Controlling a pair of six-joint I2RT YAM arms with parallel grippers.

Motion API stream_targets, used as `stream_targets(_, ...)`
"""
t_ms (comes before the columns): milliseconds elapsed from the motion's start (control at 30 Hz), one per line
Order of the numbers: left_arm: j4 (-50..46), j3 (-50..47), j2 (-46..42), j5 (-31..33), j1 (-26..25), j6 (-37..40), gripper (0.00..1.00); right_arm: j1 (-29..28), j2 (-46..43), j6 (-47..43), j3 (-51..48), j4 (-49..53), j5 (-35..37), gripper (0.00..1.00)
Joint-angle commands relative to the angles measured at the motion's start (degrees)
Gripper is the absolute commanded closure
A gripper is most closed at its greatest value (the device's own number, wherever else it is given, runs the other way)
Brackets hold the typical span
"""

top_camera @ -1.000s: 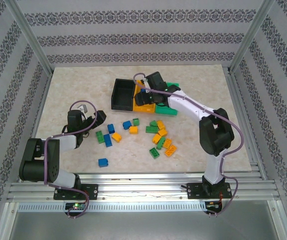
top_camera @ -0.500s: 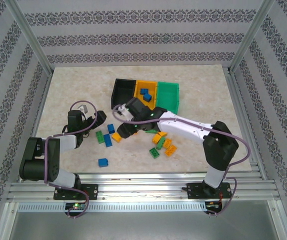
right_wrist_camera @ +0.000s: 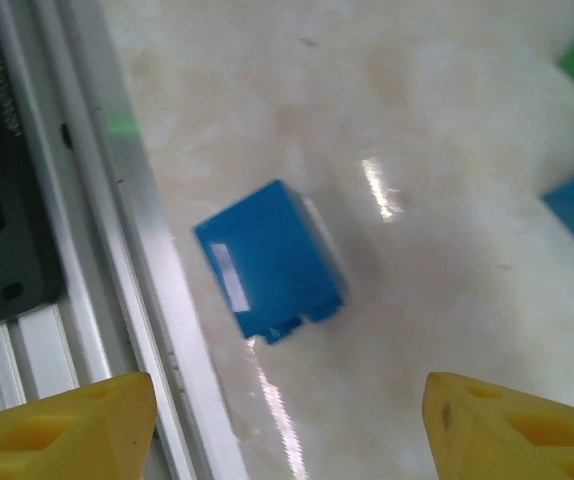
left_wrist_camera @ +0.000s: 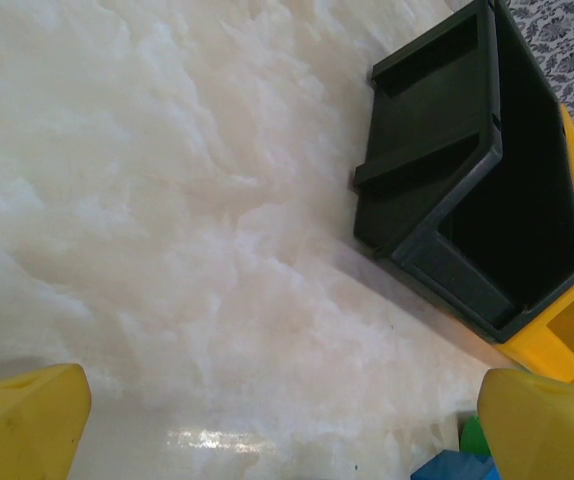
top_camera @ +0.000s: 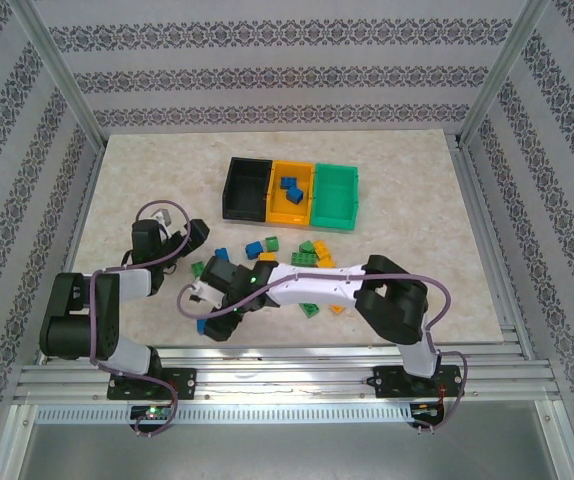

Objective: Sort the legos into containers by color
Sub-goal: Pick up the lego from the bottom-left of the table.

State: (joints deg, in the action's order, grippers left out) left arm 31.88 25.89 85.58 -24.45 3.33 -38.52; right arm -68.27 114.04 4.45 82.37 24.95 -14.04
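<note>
1. One blue brick [right_wrist_camera: 272, 262] is the target. It lies alone on the marble table [right_wrist_camera: 447, 120], just beside the aluminium rail [right_wrist_camera: 107, 200] at the near edge and apart from the main scatter of legos [top_camera: 312, 250].
2. The right gripper [right_wrist_camera: 287, 425] hovers over it, jaws spread wide and empty. The brick sits ahead of the fingertips, not between them, and askew to them.
3. A good pick would centre the brick between the fingers, turn the wrist square to two flat sides, and descend without clipping the rail.
4. The left gripper [left_wrist_camera: 285, 420] is likewise spread and empty, facing the black bin [left_wrist_camera: 467, 200].
5. Two blue bricks [top_camera: 290, 187] lie in the orange-yellow bin [top_camera: 289, 215], so this one probably belongs there.
</note>
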Motion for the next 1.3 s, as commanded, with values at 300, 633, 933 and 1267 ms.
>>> stream_targets(300,5.8,-0.7,1.9,-2.9,2.0,-3.1,0.01,-1.8,8.7,-2.8,7.0,-1.4,1.5,0.29)
stream_targets(633,7.3,-0.8,2.7,-3.7,2.4,-3.9,0.0,-1.8,12.3,-2.8,9.2,-1.8,1.0,0.44)
stream_targets(933,7.8,-1.0,3.0,-3.9,2.5,-4.1,0.01,-1.0,7.6,-2.1,3.4,-6.9,0.7,0.69)
stream_targets(1267,8.8,-0.8,4.3,-5.1,2.5,-4.7,0.01,10.6,-11.2,4.7,-14.2,-26.0,0.0,0.7)
